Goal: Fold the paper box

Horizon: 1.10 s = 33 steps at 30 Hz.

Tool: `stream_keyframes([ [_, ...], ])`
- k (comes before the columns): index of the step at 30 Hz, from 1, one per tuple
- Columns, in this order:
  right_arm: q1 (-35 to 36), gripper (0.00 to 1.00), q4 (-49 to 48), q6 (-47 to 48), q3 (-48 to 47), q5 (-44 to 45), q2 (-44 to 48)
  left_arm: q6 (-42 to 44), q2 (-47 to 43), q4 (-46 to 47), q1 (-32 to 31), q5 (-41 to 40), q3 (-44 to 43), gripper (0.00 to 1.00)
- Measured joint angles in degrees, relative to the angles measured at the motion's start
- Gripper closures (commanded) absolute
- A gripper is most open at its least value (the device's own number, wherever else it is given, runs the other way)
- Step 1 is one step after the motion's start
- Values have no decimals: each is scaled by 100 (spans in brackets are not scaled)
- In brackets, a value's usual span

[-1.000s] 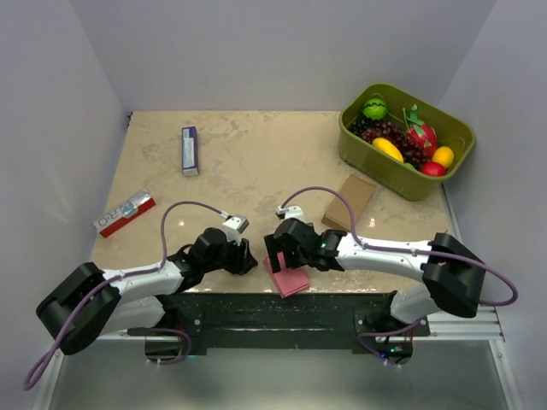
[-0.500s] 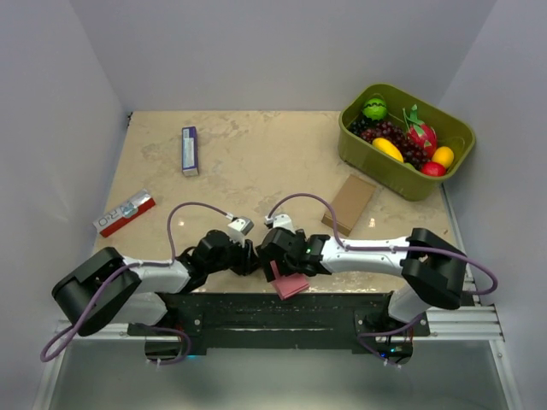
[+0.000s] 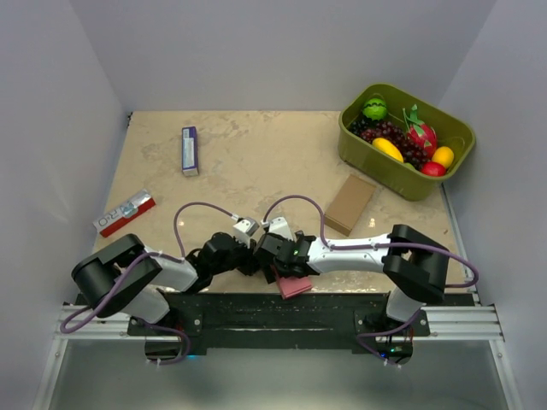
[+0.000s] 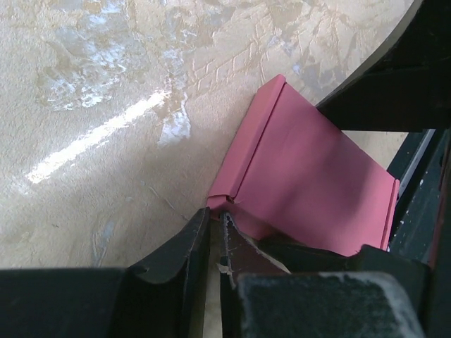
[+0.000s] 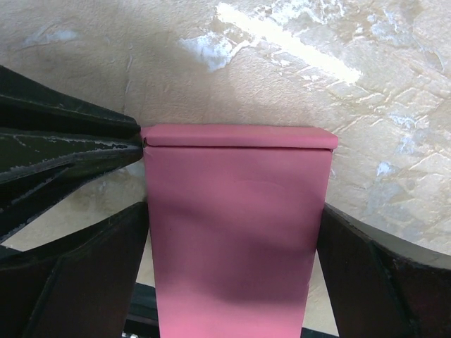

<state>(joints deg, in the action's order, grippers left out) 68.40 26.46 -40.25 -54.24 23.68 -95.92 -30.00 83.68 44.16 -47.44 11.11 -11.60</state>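
The paper box is a pink folded packet between my right gripper's two open fingers, which stand at its long sides. In the top view it shows at the table's near edge, under my right gripper. My left gripper has its fingers nearly together, tips touching the box's folded end corner. I cannot tell if a flap is pinched. It meets the right gripper in the top view.
A green bin of toy fruit stands at the back right. A brown cardboard box lies right of centre. A red-and-white packet and a blue-and-white carton lie on the left. A black rail runs along the near edge.
My right gripper has come down around the pink box, a little nearer the table edge. My left gripper has moved right until its tips meet the box's corner.
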Motion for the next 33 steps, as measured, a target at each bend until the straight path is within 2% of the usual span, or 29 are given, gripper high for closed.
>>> stream_keyframes([
  [2,15,6,31,-68,-20,50,-17,-7,-2,15,-9,-22,11,84],
  [3,31,18,44,-111,-20,87,-17,-4,-15,11,-26,-52,15,82],
  [5,46,31,55,-160,-17,111,-13,-7,-70,-33,-42,-111,26,72],
  [7,52,37,26,-212,11,125,9,-59,-264,-221,-66,-186,52,62],
  [10,66,42,-122,-227,76,114,35,-92,-737,-645,-114,-223,140,54],
  [20,85,52,-146,-61,125,15,229,-87,-2625,-2514,68,-485,205,47],
  [26,-24,53,-269,358,234,-566,1388,-33,-3934,-3298,221,-509,181,43],
  [33,-385,54,-734,833,603,-1801,2409,116,-5215,-3700,282,-15,-282,38],
])
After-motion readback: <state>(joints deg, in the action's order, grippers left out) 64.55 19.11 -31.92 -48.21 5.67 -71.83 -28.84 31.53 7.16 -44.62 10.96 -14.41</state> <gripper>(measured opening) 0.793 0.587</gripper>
